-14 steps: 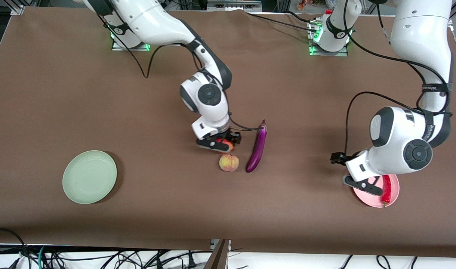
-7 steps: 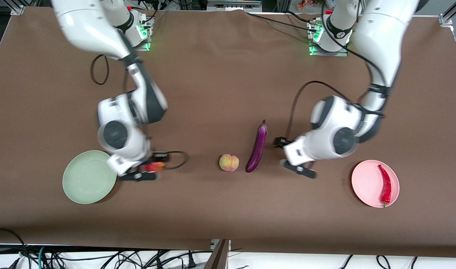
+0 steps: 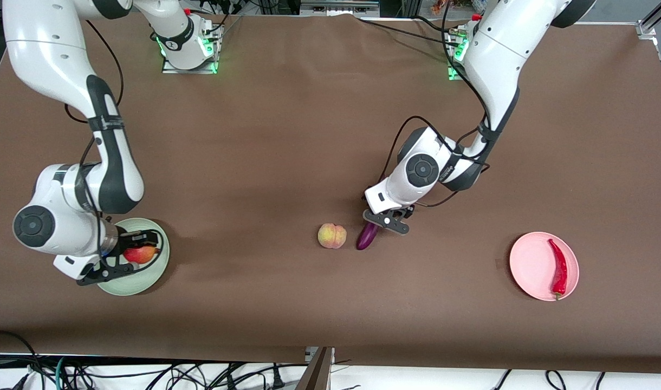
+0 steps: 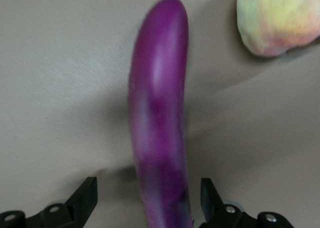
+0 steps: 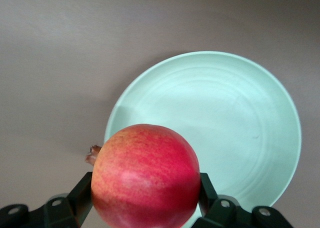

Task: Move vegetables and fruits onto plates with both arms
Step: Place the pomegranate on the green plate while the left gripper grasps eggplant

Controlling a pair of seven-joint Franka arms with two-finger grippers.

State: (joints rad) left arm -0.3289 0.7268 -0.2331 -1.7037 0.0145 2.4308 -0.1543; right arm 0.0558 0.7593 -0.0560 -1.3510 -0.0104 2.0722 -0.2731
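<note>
Front view: right gripper clamped on red pomegranate over mint plate; left gripper over eggplant beside peach. Left wrist view: jaws apart, straddling eggplant. Right wrist view: pomegranate pinched above plate.

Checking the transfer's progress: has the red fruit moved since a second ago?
Yes. The red fruit, gripped by the right pincer, went from beside the peach to over the green plate.

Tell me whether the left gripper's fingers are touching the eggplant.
Apart. The left wrist view shows the left gripper open astride the eggplant, with bare table visible between each finger and the purple skin.
</note>
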